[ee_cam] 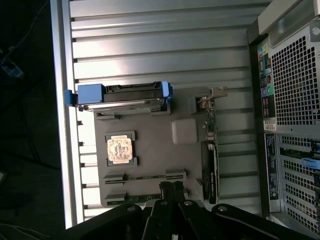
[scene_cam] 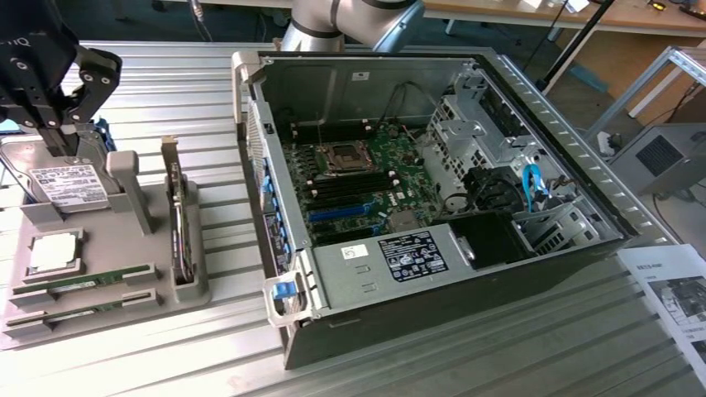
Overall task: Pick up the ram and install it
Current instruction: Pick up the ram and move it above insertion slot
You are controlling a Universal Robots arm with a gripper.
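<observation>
Green and slim, two sticks of ram [scene_cam: 86, 282] sit on edge in grooves at one end of the grey fixture [scene_cam: 144, 240], probably so fingers can pinch them from above. The gripper [scene_cam: 69, 141] hangs above the fixture, fingers pressed together and empty, clear of the ram. Alongside, the computer case [scene_cam: 364, 273] lies open, motherboard [scene_cam: 353, 178] facing up for access

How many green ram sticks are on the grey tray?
2. Both ram sticks lie side by side in the grey tray: one next to the square chip, one at the tray's edge. Others could be hidden.
</observation>
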